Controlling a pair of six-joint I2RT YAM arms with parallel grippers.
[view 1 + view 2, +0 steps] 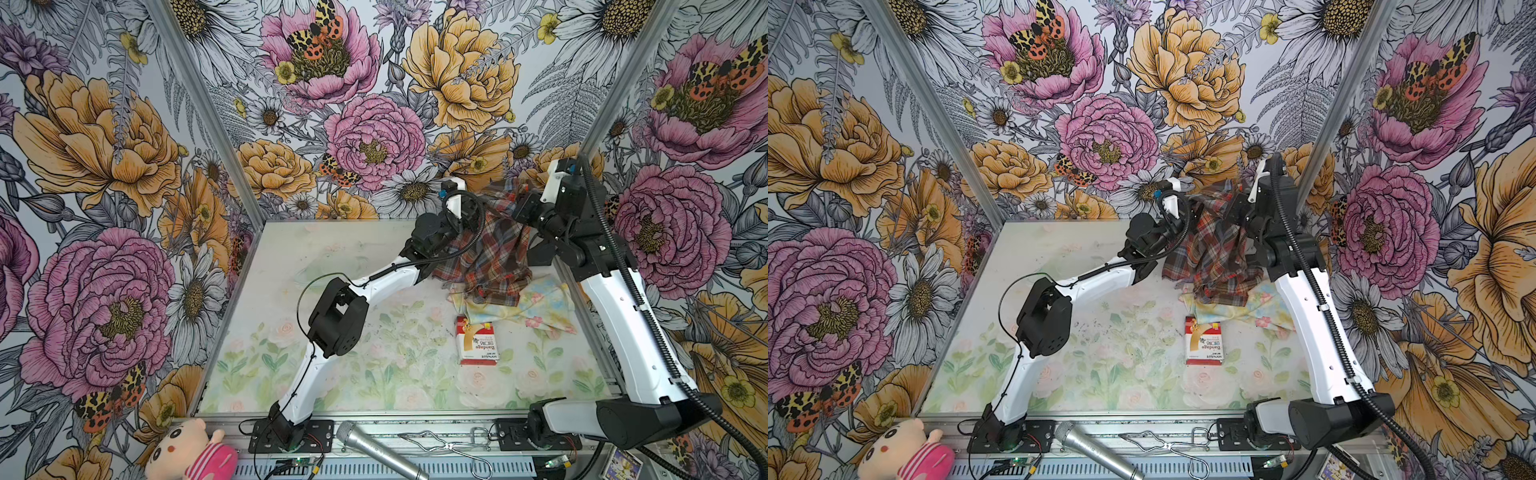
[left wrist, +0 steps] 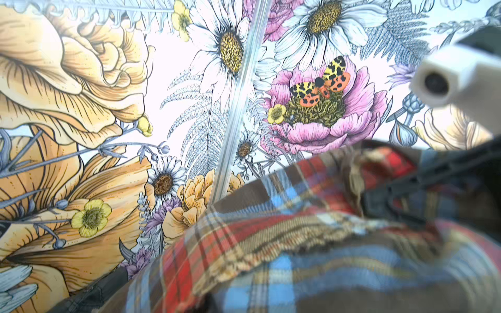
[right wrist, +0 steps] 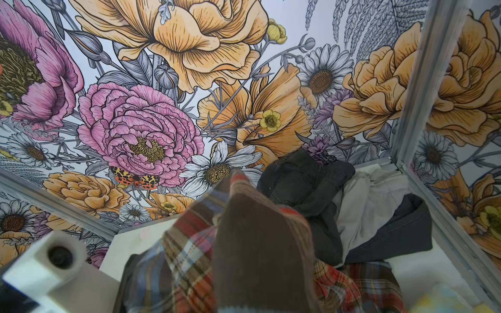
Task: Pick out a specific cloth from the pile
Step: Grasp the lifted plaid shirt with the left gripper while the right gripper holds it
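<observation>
plaid cloth point(image 1: 494, 257) hangs raised above the far right corner of the table point(image 1: 332, 374), strung between your two grippers, its hem resting on the pale yellow floral cloth point(image 1: 536, 303). your left gripper point(image 1: 476, 208) is clamped on an upper fold. the right gripper point(image 1: 521, 210) is buried in fabric, so you cannot tell how its jaws stand. the pile point(image 3: 366, 216) sits just behind. the risks: a thin one-sided bite could slip and drop the plaid cloth back onto the pile, and the trailing hem could drag the floral cloth along.
</observation>
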